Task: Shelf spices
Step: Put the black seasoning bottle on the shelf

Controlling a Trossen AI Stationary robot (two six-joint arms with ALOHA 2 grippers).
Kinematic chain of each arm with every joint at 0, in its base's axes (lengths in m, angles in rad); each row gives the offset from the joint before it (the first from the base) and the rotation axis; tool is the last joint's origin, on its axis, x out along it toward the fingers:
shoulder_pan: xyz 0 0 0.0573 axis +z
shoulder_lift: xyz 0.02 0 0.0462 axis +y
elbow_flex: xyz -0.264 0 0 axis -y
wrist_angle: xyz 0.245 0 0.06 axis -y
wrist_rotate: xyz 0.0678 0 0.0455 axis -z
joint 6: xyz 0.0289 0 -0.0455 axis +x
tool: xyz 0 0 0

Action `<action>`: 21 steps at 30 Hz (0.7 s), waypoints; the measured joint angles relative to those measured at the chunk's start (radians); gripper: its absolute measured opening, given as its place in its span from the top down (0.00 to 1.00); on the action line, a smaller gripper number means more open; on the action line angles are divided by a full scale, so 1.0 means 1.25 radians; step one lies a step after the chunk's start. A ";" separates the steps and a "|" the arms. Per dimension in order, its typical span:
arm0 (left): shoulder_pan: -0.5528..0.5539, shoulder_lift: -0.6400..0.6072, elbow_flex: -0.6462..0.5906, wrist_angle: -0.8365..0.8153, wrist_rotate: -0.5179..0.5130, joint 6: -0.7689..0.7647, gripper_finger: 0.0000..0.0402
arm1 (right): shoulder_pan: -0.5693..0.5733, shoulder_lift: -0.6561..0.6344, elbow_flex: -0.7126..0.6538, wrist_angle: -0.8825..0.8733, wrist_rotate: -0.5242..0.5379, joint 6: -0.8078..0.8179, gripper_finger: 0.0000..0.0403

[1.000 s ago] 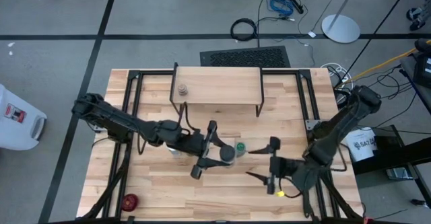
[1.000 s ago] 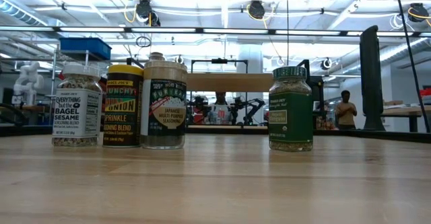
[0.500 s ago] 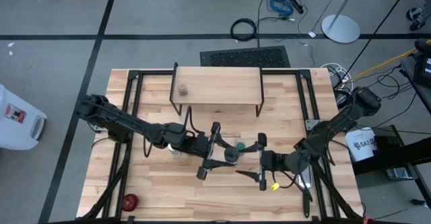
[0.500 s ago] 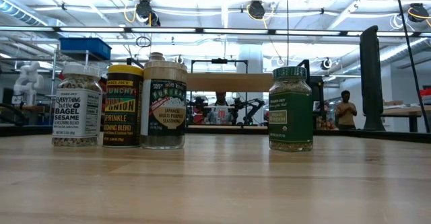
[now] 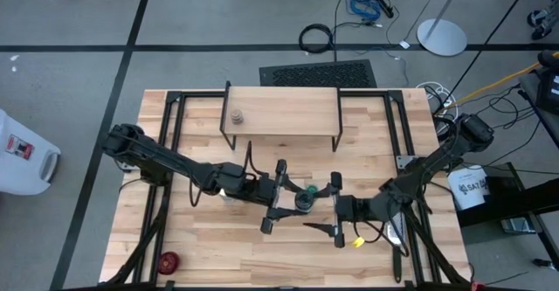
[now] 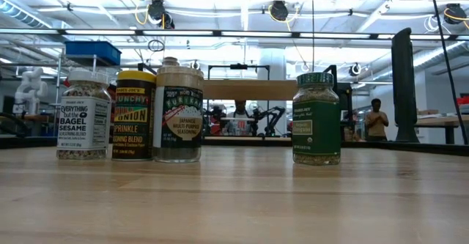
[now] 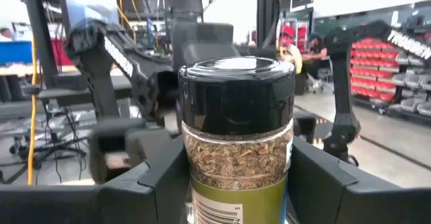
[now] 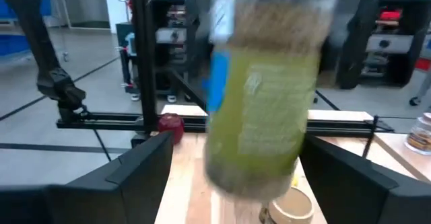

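**Dark-lidded jar being handed across mid-table; four jars still waiting**

Nearest the low camera, four spice jars are standing untouched on the table (image 6: 234, 200): the white-capped bagel sesame jar (image 6: 83, 115), the yellow crunchy onion jar (image 6: 135, 116) just beside it, the tan-lidded Japanese seasoning jar (image 6: 179, 114) touching or nearly touching the yellow one, and, well apart from them, the green-lidded jar (image 6: 316, 118). None of these is being handled.

Farther in, near the middle of the table, the dark-lidded clear jar (image 5: 303, 201) is being held upright by the left gripper (image 5: 287, 198). In the left wrist view its fingers (image 7: 151, 183) are seen pressed against the sides of that jar (image 7: 236, 133), so it is being pinched, not merely flanked. The right gripper (image 5: 334, 206) is being brought in from the opposite side; in its own view the jaws are standing spread wide, one to each side of the jar (image 8: 264, 89), with no contact visible. A handover between arms is judged to be under way.

Beyond them, the shelf (image 5: 283, 112) is standing at the table's far edge. One small item (image 5: 236, 115) is resting on its plank, too small to be identified. A red round object (image 5: 168, 260) is lying at the near corner.

As judged, little is done: at most one thing is shelved, and five jars are left.
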 joint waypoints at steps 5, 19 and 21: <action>0.002 0.012 0.000 0.000 -0.014 0.001 0.46 | -0.018 0.000 0.000 -0.009 -0.005 0.014 0.24; 0.002 0.013 0.000 0.010 -0.014 0.000 0.46 | -0.024 0.000 0.000 -0.010 0.001 0.019 0.49; 0.002 0.013 0.000 0.010 -0.014 -0.002 0.46 | -0.024 0.000 0.000 -0.010 0.000 0.020 0.53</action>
